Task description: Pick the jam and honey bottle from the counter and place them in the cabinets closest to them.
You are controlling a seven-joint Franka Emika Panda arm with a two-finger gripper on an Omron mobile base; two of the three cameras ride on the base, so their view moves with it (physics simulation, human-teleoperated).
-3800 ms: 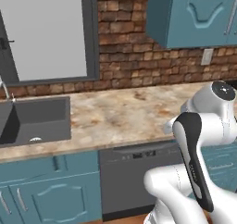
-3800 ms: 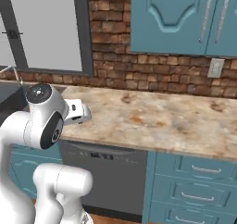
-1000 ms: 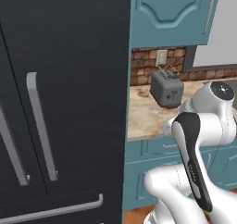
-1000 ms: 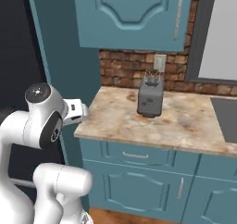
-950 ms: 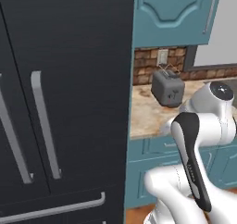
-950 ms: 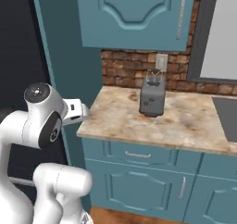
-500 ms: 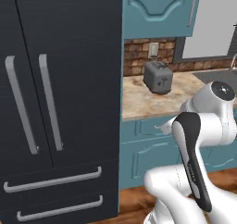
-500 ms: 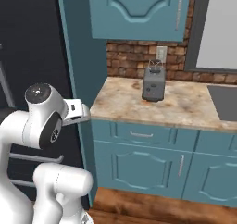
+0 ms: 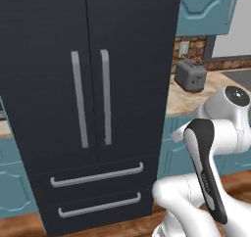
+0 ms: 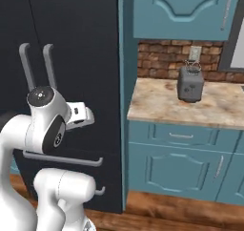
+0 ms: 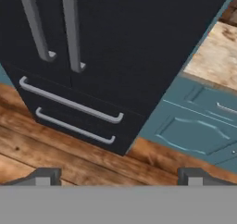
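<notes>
Folding back on itself above the base, the white arm with dark joints point(image 9: 211, 157) keeps its elbow high and its hand pointed down and forward toward the floor. In the hand view the two dark finger tips point(image 11: 44, 176) of the two-finger gripper point(image 11: 118, 177) stand far apart at the bottom corners, spread wide with nothing between them.

Jam jar and honey bottle cannot be made out in any view. Of the task's things, the beige marbled stone counter point(image 10: 162, 106) shows to the right of the fridge, with rusty stains on its surface and teal drawers and doors point(image 10: 176, 165) below it. Teal-blue wall cabinets point(image 10: 183, 10) hang above it, doors closed, a long grey handle at the right edge.

A tall black double-door fridge point(image 9: 88, 94) with two upright grey handles point(image 9: 90, 99) and two drawers below takes up most of the left base view and stands directly ahead of the arm. A small grey toaster point(image 10: 190, 84) sits on the counter near the red brick back wall point(image 10: 162, 58), just under a white wall socket point(image 10: 194, 52). Brown wooden floorboards point(image 11: 55, 153) run along the foot of the fridge.
</notes>
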